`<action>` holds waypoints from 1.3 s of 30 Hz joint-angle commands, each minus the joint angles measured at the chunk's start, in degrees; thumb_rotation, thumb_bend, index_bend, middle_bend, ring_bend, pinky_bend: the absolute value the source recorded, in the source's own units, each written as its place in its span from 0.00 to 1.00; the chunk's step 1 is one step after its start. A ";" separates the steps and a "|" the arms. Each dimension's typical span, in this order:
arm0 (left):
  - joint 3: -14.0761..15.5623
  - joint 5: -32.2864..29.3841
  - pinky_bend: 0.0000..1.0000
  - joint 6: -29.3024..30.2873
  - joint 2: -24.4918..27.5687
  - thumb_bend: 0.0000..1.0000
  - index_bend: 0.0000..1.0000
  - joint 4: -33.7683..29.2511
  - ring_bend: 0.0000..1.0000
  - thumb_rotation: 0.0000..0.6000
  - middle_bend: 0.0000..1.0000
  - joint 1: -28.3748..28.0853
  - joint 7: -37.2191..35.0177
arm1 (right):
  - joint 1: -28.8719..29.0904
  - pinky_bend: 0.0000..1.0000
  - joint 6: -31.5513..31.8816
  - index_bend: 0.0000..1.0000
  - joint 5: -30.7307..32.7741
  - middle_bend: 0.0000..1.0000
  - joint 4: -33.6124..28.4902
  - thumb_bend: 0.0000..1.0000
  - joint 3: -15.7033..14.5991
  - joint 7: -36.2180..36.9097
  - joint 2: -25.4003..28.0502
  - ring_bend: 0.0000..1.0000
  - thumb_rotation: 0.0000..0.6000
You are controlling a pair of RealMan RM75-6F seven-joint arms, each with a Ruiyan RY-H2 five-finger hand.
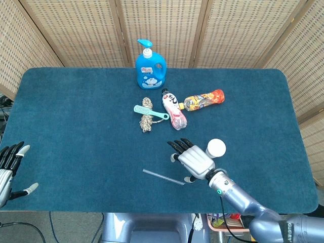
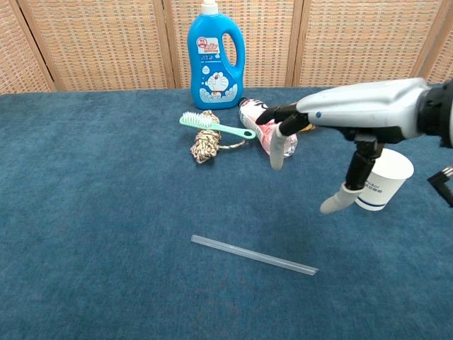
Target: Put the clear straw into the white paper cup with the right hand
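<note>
Woven cane screens stand behind the blue-covered table (image 1: 66,111), where the clear straw (image 1: 163,176) lies flat near the front edge. Above its right end hovers the right hand (image 1: 194,161), palm down, fingers (image 2: 277,150) spread wide and holding nothing. Just right of that hand stands the white paper cup (image 2: 383,179), upright. At the table's front left corner, the left hand (image 1: 10,168) is splayed too, empty.

The head view looks steeply down on the whole desk (image 1: 61,116) from 6 o'clock, while the chest view faces 12 o'clock low and nearer, sharing its middle.
</note>
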 commanded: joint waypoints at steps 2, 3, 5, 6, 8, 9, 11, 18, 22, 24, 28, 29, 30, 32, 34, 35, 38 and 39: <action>-0.21 -0.62 0.00 -0.76 0.00 0.13 0.00 -0.09 0.00 1.00 0.00 -0.35 0.24 | 6.61 0.00 3.58 0.40 11.93 0.00 4.91 0.19 -2.17 -9.99 -9.54 0.00 1.00; -0.21 -0.72 0.00 -0.94 -0.01 0.13 0.00 -0.11 0.00 1.00 0.00 -0.40 0.30 | 7.43 0.00 4.37 0.40 13.78 0.00 5.26 0.19 -2.51 -11.19 -10.62 0.00 1.00; -0.28 -0.93 0.00 -1.25 0.02 0.13 0.00 -0.18 0.00 1.00 0.00 -0.55 0.38 | 8.94 0.00 5.73 0.40 16.77 0.00 6.14 0.19 -3.32 -13.09 -12.79 0.00 1.00; -0.37 -1.12 0.00 -1.30 0.05 0.13 0.00 -0.20 0.00 1.00 0.00 -0.57 0.29 | 9.47 0.00 5.87 0.40 17.50 0.00 6.88 0.20 -4.48 -13.86 -14.15 0.00 1.00; -0.52 -1.50 0.00 -1.54 0.08 0.13 0.00 -0.16 0.00 1.00 0.00 -0.66 0.14 | 9.43 0.00 6.65 0.40 16.01 0.00 8.81 0.21 -6.46 -14.46 -16.31 0.00 1.00; -0.54 -1.57 0.00 -1.65 0.10 0.13 0.00 -0.18 0.00 1.00 0.00 -0.72 0.14 | 9.28 0.00 7.08 0.41 14.74 0.00 9.56 0.21 -7.28 -14.57 -17.00 0.00 1.00; -0.54 -1.68 0.00 -1.92 0.13 0.13 0.00 -0.20 0.00 1.00 0.00 -0.83 0.21 | 8.79 0.00 8.05 0.42 10.88 0.00 11.36 0.23 -9.04 -14.60 -18.33 0.00 1.00; -0.48 -1.64 0.00 -2.07 0.00 0.13 0.00 -0.32 0.00 1.00 0.00 -0.88 0.67 | 7.06 0.00 9.85 0.44 2.20 0.00 14.91 0.23 -11.13 -11.42 -20.60 0.00 1.00; -0.45 -1.64 0.00 -2.07 -0.08 0.13 0.00 -0.42 0.00 1.00 0.00 -0.86 0.92 | 6.02 0.00 10.61 0.44 -1.10 0.00 16.60 0.23 -11.76 -9.15 -21.38 0.00 1.00; -0.41 -1.60 0.00 -2.13 -0.10 0.13 0.00 -0.44 0.00 1.00 0.00 -0.88 1.02 | 5.48 0.00 10.85 0.44 -2.15 0.00 17.17 0.23 -12.23 -8.36 -21.57 0.00 1.00; -0.39 -1.64 0.00 -2.32 -0.16 0.13 0.00 -0.49 0.00 1.00 0.00 -0.96 1.25 | 4.66 0.00 11.07 0.44 -3.56 0.00 18.25 0.23 -13.13 -7.65 -21.74 0.00 1.00; -0.39 -1.67 0.00 -2.35 -0.17 0.13 0.00 -0.50 0.00 1.00 0.00 -0.97 1.28 | 4.51 0.00 11.10 0.44 -3.81 0.00 18.53 0.23 -13.27 -7.53 -21.84 0.00 1.00; -0.41 -1.74 0.00 -2.40 -0.18 0.13 0.00 -0.49 0.00 1.00 0.00 -0.98 1.31 | 4.34 0.00 11.10 0.44 -4.01 0.00 18.84 0.23 -13.41 -7.37 -21.97 0.00 1.00; -0.44 -1.87 0.00 -2.48 -0.21 0.13 0.00 -0.53 0.00 1.00 0.00 -0.99 1.33 | 4.03 0.00 11.13 0.44 -4.42 0.00 19.51 0.23 -13.62 -7.07 -22.35 0.00 1.00; -0.46 -1.95 0.00 -2.53 -0.23 0.13 0.00 -0.54 0.00 1.00 0.00 -1.01 1.41 | 3.73 0.00 11.10 0.44 -4.89 0.00 20.31 0.23 -13.78 -6.84 -22.85 0.00 1.00; -0.47 -1.97 0.00 -2.56 -0.23 0.13 0.00 -0.56 0.00 1.00 0.00 -1.03 1.45 | 3.60 0.00 11.11 0.44 -5.17 0.00 20.76 0.23 -13.82 -6.77 -23.13 0.00 1.00; -0.46 -2.08 0.00 -2.74 -0.27 0.13 0.00 -0.61 0.00 1.00 0.00 -1.09 1.65 | 3.12 0.00 11.18 0.44 -6.01 0.00 22.02 0.23 -13.91 -6.63 -23.86 0.00 1.00; -0.48 -2.13 0.00 -2.80 -0.28 0.13 0.00 -0.61 0.00 1.00 0.00 -1.12 1.67 | 2.92 0.00 11.14 0.44 -6.15 0.00 22.42 0.23 -13.90 -6.50 -24.07 0.00 1.00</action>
